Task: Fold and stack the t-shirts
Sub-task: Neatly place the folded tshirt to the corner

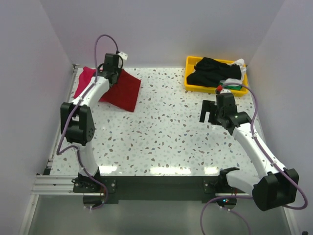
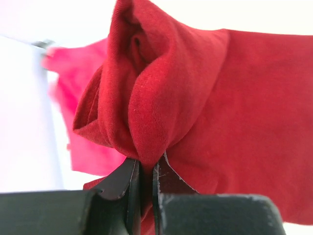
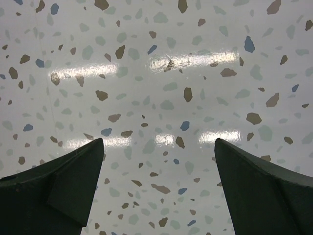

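Observation:
A dark red t-shirt [image 1: 123, 91] hangs folded from my left gripper at the table's far left, partly over a magenta-pink t-shirt [image 1: 86, 76]. My left gripper [image 1: 108, 74] is shut on a bunched fold of the dark red t-shirt [image 2: 161, 98], the cloth pinched between both fingers, and the pink t-shirt [image 2: 80, 122] shows behind it. A black t-shirt [image 1: 215, 72] lies heaped in the yellow tray [image 1: 191, 84] at the far right, with white and green cloth at its right end. My right gripper [image 1: 209, 112] hangs open over bare table [image 3: 161, 98], holding nothing.
White walls close in the table on the left, back and right. A metal rail [image 1: 58, 142] runs along the left edge. The speckled tabletop [image 1: 166, 137] spreads between the two arms.

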Action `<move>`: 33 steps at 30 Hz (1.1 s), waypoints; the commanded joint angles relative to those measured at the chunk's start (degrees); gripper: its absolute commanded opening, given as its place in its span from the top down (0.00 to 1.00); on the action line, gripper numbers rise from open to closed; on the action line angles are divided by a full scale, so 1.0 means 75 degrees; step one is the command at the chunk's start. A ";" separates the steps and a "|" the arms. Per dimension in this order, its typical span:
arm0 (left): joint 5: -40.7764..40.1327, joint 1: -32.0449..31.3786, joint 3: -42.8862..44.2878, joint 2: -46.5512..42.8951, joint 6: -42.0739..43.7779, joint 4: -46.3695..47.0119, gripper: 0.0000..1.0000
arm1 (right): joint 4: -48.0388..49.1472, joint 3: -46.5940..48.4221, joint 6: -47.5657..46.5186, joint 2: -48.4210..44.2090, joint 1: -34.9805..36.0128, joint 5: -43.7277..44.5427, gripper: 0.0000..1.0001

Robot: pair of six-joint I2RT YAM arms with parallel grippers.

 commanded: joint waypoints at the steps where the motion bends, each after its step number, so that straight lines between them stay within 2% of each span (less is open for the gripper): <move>1: 0.0079 0.0331 0.0528 -0.0672 0.1417 0.0372 1.00 | 0.0081 0.0012 -0.0085 0.0163 0.0002 0.0200 0.01; 5: 0.0220 0.0753 0.0960 -0.0837 0.1887 0.0302 1.00 | 0.0046 0.0024 -0.0050 0.0281 -0.0010 0.0305 0.01; 11: 0.0700 0.1445 0.1992 -0.0778 0.1831 -0.0308 1.00 | 0.0046 0.0071 -0.0038 0.0386 -0.0010 0.0329 0.01; 15: 0.1472 0.1935 0.1935 -0.0778 0.1842 -0.0062 1.00 | -0.0001 0.0106 -0.0026 0.0468 -0.0010 0.0353 0.01; 20: 0.2351 0.2488 0.1923 -0.0147 0.1420 0.0008 1.00 | -0.0082 0.0165 -0.0038 0.0538 -0.0010 0.0446 0.01; 25: 0.2459 0.2664 0.1688 0.0872 0.1409 0.0851 1.00 | -0.0141 0.0235 -0.0026 0.0656 0.0002 0.0517 0.01; 28: 0.2014 0.2862 0.2693 0.1950 0.0826 0.0455 1.00 | -0.0141 0.0247 0.0021 0.0703 -0.0010 0.0575 0.01; 30: 0.1674 0.3073 0.3386 0.2500 0.0391 0.0232 0.96 | -0.0188 0.0282 0.0067 0.0773 0.0002 0.0645 0.01; 31: 0.1580 0.3156 0.3527 0.2607 0.0064 0.0219 0.83 | -0.0223 0.0363 0.0079 0.0819 -0.0009 0.0669 0.01; 32: 0.1220 0.3226 0.3540 0.2643 -0.0067 0.0393 0.63 | -0.0270 0.0376 0.0126 0.0855 -0.0021 0.0692 0.01; 33: 0.1112 0.3389 0.3517 0.2679 -0.0207 0.0453 0.37 | -0.0270 0.0399 0.0149 0.0878 -0.0010 0.0774 0.01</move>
